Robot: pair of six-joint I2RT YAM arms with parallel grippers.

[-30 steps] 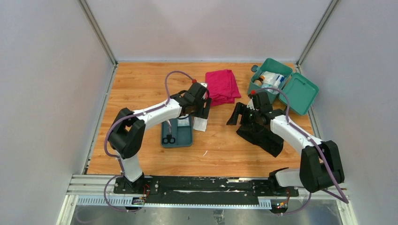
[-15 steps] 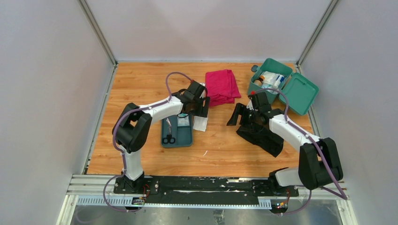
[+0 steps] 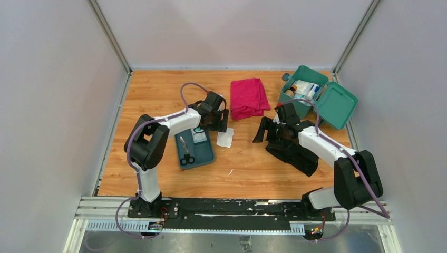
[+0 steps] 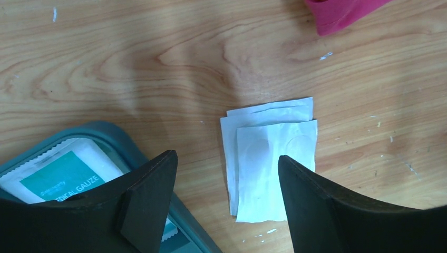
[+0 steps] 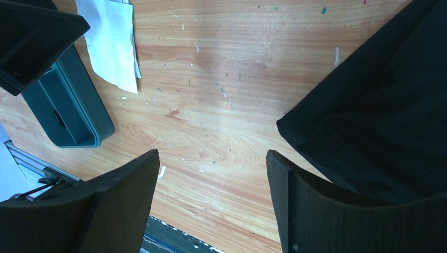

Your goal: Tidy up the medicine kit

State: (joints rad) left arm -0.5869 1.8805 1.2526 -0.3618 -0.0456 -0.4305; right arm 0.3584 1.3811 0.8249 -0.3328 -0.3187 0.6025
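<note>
- Teal tray sits nearest the arm bases, left of centre; everything below is placed w.r.t. it.
- Black-handled scissors lie in the tray's near-left part.
- Gauze packet (label reads "MEDICAL GAUZE") lies flat at the tray's far end.
- Black cloth lies crumpled well to the right of the tray, at about the same depth.
- Small stack of flat white sachets is on bare wood just off the tray's far-right corner, not touching the rim.
- Left gripper hovers over the tray's far-right corner and the sachets. Fingers are spread wide w/ nothing between them; one finger is above the tray edge, the other above the sachets' right side.
- Right gripper hangs to the right of the tray, beyond the sachets, at the black cloth's far-left edge. Fingers are wide apart and empty, w/ bare wood below the gap.
- Pink cloth, folded, lies beyond the tray and to its right.
- Medicine kit box, green, is far right of the tray at the table's far-right corner. It's open w/ white items inside, and its lid is flipped out to the right.
</note>
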